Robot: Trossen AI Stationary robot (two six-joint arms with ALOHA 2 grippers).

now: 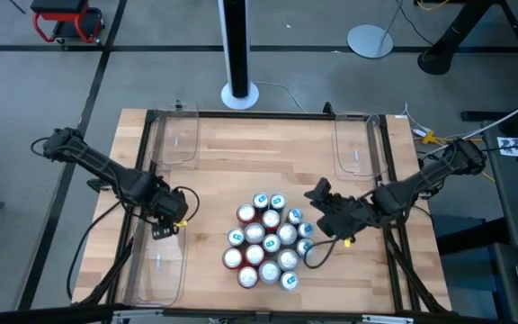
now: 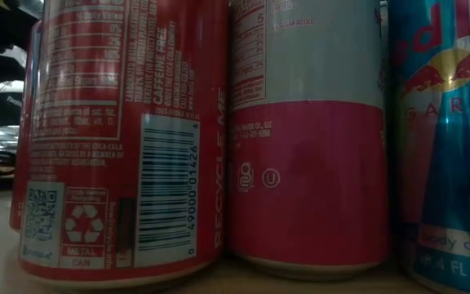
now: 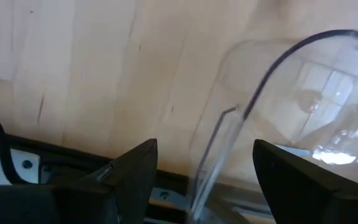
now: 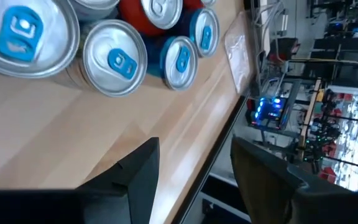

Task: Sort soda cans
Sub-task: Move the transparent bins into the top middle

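Low view is walled off: a red can [image 2: 121, 139], a silver-and-red can [image 2: 308, 139] and a blue can [image 2: 451, 139] fill it, tops cropped, hiding both arms. From above, can labels at six o'clock are too small to read; the clear bins lie wholly in frame.

This looks like a robotics lab: a framed wooden table [image 1: 268, 144] stands on grey floor, with a stand base [image 1: 370, 40], loose cables and lit electronics [image 4: 267, 107] behind.

Cans [image 1: 265, 241]: silver tops, blue tabs; bodies red, pink-and-silver, blue. Table [image 1: 241, 148]: pale wood. Bins [image 1: 158, 261]: clear.
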